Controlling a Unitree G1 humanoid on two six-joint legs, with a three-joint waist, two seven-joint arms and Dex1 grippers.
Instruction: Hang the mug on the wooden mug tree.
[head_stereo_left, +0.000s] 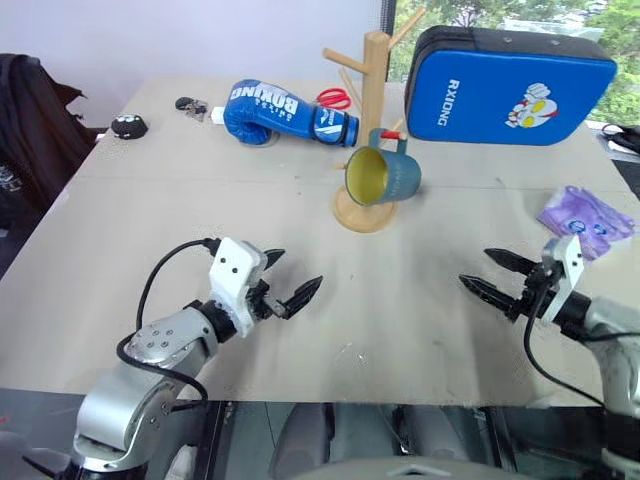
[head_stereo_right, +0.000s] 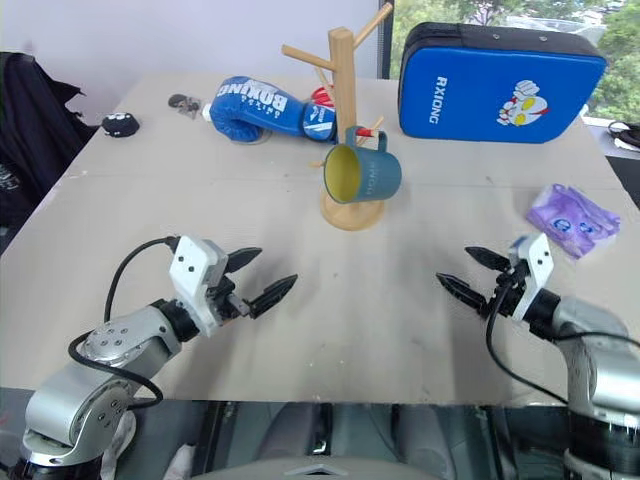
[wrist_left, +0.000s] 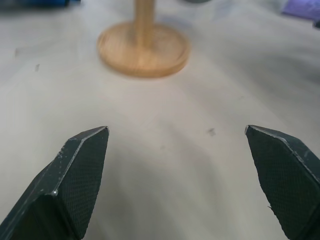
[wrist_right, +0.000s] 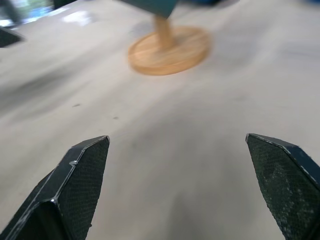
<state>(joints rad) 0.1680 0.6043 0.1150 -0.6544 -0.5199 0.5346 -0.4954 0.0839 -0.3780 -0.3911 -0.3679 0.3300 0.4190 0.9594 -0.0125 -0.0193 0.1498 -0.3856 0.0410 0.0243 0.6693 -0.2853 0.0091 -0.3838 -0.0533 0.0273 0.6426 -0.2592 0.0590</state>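
Note:
The teal mug (head_stereo_left: 385, 176) with a yellow inside hangs by its handle from a low peg of the wooden mug tree (head_stereo_left: 372, 110), mouth facing me. The tree stands on its round base (head_stereo_left: 362, 211) at the table's middle back. My left gripper (head_stereo_left: 290, 280) hovers low over the near left of the table, open and empty, well short of the tree. My right gripper (head_stereo_left: 495, 276) is near the front right, also open and empty, pointing toward the tree. Both wrist views show the tree's base (wrist_left: 143, 48) ahead between spread fingers.
Behind the tree lie a blue boxing glove (head_stereo_left: 285, 113), red scissors (head_stereo_left: 335, 98) and a blue strike pad (head_stereo_left: 505, 85). A purple packet (head_stereo_left: 585, 220) sits at the right edge. A small black object (head_stereo_left: 129, 126) and keys (head_stereo_left: 192, 105) rest far left.

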